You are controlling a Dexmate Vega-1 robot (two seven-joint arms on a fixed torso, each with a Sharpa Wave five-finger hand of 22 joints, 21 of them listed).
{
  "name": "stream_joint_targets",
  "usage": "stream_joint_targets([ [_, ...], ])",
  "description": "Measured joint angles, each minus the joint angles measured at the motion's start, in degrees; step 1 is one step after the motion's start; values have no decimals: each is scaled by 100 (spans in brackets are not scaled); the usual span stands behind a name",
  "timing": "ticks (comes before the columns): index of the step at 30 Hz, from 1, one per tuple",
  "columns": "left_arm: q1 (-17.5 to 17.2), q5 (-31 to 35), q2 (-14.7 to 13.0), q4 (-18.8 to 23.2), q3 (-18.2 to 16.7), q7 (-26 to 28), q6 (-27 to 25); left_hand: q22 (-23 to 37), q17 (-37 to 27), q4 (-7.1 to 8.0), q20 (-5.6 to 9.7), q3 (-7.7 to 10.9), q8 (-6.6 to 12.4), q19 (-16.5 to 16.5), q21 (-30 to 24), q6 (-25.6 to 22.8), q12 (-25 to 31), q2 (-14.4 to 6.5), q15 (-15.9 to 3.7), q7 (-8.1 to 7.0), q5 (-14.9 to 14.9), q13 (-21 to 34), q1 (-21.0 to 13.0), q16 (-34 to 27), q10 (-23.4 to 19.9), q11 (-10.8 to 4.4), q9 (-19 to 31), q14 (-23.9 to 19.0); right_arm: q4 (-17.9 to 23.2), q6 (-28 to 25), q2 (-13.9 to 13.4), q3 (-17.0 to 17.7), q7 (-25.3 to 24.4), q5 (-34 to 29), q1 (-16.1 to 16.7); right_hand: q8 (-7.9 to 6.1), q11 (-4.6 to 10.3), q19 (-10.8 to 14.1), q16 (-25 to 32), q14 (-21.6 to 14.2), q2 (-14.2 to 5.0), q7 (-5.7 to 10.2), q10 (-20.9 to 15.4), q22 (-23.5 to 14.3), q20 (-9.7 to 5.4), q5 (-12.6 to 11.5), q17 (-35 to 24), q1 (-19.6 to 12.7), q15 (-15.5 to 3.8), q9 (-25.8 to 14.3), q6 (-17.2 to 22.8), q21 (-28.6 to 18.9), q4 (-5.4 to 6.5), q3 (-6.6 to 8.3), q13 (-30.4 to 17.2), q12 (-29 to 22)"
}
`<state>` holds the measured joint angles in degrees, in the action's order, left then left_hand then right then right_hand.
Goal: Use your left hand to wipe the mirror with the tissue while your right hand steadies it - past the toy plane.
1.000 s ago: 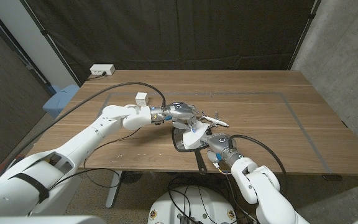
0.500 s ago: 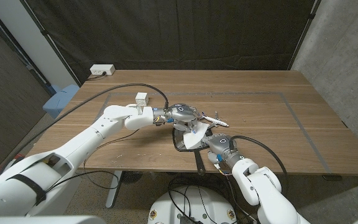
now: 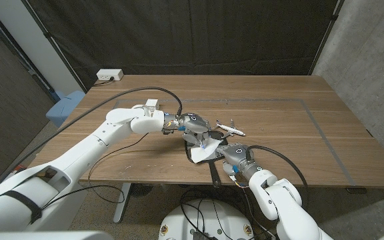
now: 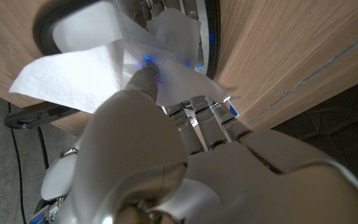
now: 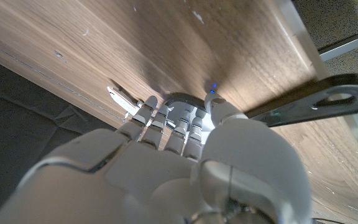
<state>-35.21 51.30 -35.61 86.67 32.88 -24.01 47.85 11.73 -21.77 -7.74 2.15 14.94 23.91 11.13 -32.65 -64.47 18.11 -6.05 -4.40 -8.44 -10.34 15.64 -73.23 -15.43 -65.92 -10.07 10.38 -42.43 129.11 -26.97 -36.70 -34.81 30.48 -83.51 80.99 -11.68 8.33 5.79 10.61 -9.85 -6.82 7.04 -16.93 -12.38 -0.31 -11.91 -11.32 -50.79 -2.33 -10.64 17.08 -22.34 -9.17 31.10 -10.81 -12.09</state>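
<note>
A hand mirror with a black rim [image 3: 192,157] and black handle [image 3: 215,173] lies near the table's front edge. A white tissue [image 3: 203,153] covers most of its glass. My left hand [image 3: 195,125] holds the tissue [image 4: 86,71] and presses it on the mirror [image 4: 211,34] from the far side. My right hand [image 3: 235,157] grips the mirror at its right side where the handle [image 5: 316,96] begins, fingers over the rim [image 5: 180,99]. A small white toy plane [image 3: 227,128] lies just beyond both hands; its wing [image 5: 120,98] shows past my right fingers.
A white power strip [image 3: 109,75] sits at the table's far left corner. A black cable [image 3: 139,92] loops over my left arm. Tape lines [image 3: 312,113] mark a rectangle on the wooden table [image 3: 292,93]. Bare wood lies to the right and far side.
My left hand has pulled back a little toward the left and dragged the tissue toward the mirror's near left rim. My right hand has stayed in place on the mirror.
</note>
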Motion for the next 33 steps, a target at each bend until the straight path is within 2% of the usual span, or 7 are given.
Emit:
stream_joint_targets([
  [2,-7,-349,-30,147,-28,-641,-49,0,0,0,0,0,0,0,0,-6,-21,0,-1,24,0,13,0,4,-1,0,0,1,-9,0,0,-2,0,-3,-9,2,8,0,0,0,0,0,9,0,0,0,0,0,0,-1,0,0,0,0,0,0],
  [7,-12,-768,-61,359,-53,-1442,-81,0,-22,0,0,0,-26,0,0,-11,-26,0,-1,29,0,20,0,3,-22,9,-1,1,-21,0,0,-4,-1,-5,-19,3,8,0,0,0,0,1,10,0,0,0,0,0,0,-1,-1,0,-1,1,2,0],
  [15,-12,-974,-33,456,-94,-2011,-98,0,-50,0,0,0,-45,0,0,-21,-44,0,-11,81,3,21,0,-8,-43,4,-2,-55,-29,-1,-3,-2,-11,18,-25,4,42,0,0,0,-1,1,-23,0,0,0,0,0,0,0,-2,0,9,53,4,22],
  [24,21,-659,84,309,-122,-1968,-80,0,-134,0,4,0,-88,-5,-21,-22,-30,0,-63,82,4,43,0,-46,-73,33,-2,-103,-23,5,-32,20,-19,115,-36,20,52,0,0,0,-1,1,-12,0,0,0,0,-1,0,7,-3,0,9,53,1,34],
  [25,27,-587,104,270,-123,-1860,-59,0,-1230,0,22,0,-89,-23,-21,-33,-30,1,-63,92,4,50,0,-46,-73,33,-3,-102,-21,8,-39,24,-20,132,-37,22,52,0,0,0,-1,1,-12,0,0,0,0,-1,0,7,-3,0,9,53,1,22],
  [26,31,-509,118,210,-123,-1804,-57,1,-3706,0,22,-1,-89,-25,-22,-62,43,46,7,121,35,161,43,44,-144,-39,-3,-44,-19,10,-42,26,-23,151,-38,25,52,0,0,0,-1,1,-11,0,0,0,0,-1,0,8,-3,0,8,53,1,21],
  [33,74,95,201,-125,-136,-950,75,0,-2388,8,21,-9,-90,-63,-42,-62,-21,61,10,120,15,43,58,11,-203,-98,-2,-78,-20,17,-75,52,-32,264,-58,37,61,0,0,0,-1,1,-2,0,0,0,14,-1,0,14,-3,0,-15,76,-9,12],
])
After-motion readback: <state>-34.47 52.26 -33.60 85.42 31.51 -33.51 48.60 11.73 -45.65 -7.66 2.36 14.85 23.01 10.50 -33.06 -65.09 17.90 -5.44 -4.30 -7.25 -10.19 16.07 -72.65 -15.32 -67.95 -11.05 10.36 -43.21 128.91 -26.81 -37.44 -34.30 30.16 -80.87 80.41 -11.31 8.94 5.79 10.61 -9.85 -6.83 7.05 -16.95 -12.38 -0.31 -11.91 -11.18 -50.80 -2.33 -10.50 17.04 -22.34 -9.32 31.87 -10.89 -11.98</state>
